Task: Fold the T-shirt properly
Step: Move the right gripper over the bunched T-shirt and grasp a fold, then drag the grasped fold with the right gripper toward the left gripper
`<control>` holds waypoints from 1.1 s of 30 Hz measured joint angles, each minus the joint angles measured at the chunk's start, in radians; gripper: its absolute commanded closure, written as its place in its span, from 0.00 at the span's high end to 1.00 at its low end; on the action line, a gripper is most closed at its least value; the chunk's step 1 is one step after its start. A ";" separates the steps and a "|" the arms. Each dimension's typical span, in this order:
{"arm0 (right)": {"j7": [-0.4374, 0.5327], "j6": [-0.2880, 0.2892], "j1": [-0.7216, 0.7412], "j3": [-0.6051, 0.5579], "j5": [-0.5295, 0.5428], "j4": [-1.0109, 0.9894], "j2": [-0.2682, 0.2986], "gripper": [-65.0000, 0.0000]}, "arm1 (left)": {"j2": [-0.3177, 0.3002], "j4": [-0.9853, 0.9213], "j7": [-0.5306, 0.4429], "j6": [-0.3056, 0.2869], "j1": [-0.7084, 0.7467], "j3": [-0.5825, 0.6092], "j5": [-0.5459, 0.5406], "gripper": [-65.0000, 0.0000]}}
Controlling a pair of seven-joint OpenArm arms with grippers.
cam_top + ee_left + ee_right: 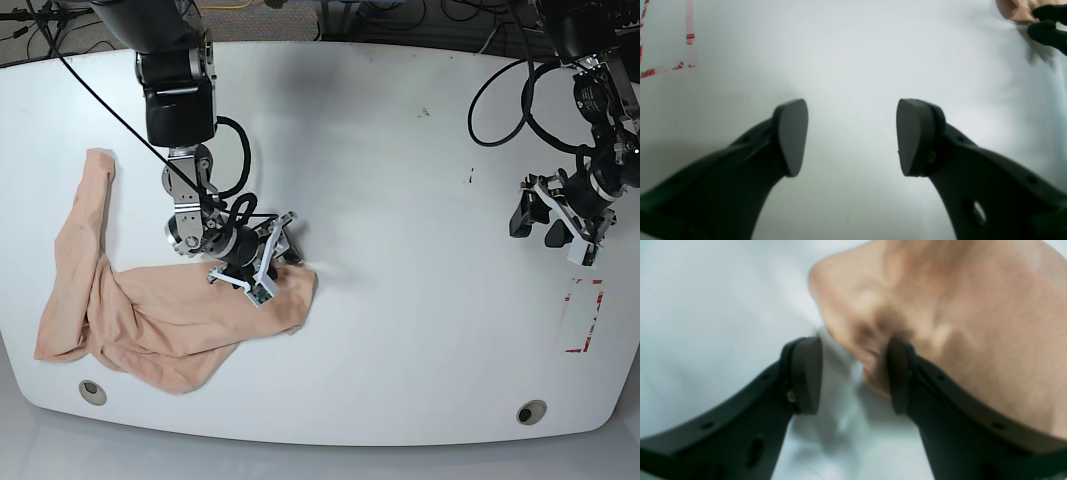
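The T-shirt (pixel 170 310) is lying crumpled on the white desk (pixel 400 180), with one part trailing away from the heap toward the desk's far edge. No flat layout is visible, so the step in hand appears to be the initial spreading of the garment, not the folding itself.

The right pincer (pixel 268 262) is sitting at the T-shirt's bunched edge, on the side of the heap nearest the desk's middle. In the right wrist view its jaws are standing partly open, with a fold of fabric against the inner face of one finger (pixel 898 376) and a clear gap to the other finger. The fabric is not being clamped. Whether the pincer is closing or releasing cannot be told.

The left pincer (pixel 851 136) is hanging well apart from the T-shirt, above bare desk, near a red tape mark (pixel 583 318). Its jaws are standing partly open and holding nothing.

The next move likely calls for a firm pinch on one fabric edge, followed by a pull away from the heap. The left pincer would need to travel across the desk to take a second edge.

The desk is smooth and white, with two round holes near its front edge. Black cables (pixel 500 90) are hanging behind the T-shirt's desk.
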 measured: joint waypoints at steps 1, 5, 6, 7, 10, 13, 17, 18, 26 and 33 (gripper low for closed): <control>0.003 -0.004 0.000 -0.001 0.000 -0.001 0.000 0.25 | 0.000 0.000 0.000 0.000 0.000 0.000 0.000 0.60; 0.006 -0.035 0.000 -0.002 -0.004 -0.002 -0.004 0.00 | 0.000 0.000 0.000 0.000 0.000 0.000 0.000 0.60; 0.006 -0.042 0.000 -0.002 -0.003 -0.002 -0.008 0.00 | -0.001 0.000 0.000 0.000 0.000 0.000 0.000 0.60; 0.006 -0.044 0.000 -0.001 -0.003 -0.002 -0.011 0.00 | -0.001 0.000 0.000 0.000 0.000 0.000 0.000 0.60; 0.004 -0.044 0.000 -0.001 -0.008 -0.002 -0.021 0.00 | -0.002 0.000 0.000 0.000 0.000 0.000 0.000 0.60; 0.002 -0.044 -0.003 -0.002 -0.007 0.000 -0.037 0.00 | -0.002 0.000 0.000 0.000 0.000 0.000 0.000 0.60; -0.007 -0.055 -0.024 -0.037 -0.005 0.030 -0.061 0.00 | -0.005 0.000 0.000 0.000 0.000 -0.001 0.000 0.60; -0.022 -0.056 -0.032 -0.062 -0.008 0.048 -0.064 0.00 | -0.011 0.000 0.000 0.000 0.000 -0.001 0.000 0.60; -0.152 -0.051 -0.087 -0.224 -0.022 0.177 -0.140 0.00 | -0.053 0.000 0.000 -0.003 -0.007 -0.140 -0.006 0.60; -0.177 -0.037 -0.111 -0.337 -0.011 0.219 -0.232 0.00 | -0.085 0.000 0.010 -0.003 -0.008 -0.273 0.000 0.60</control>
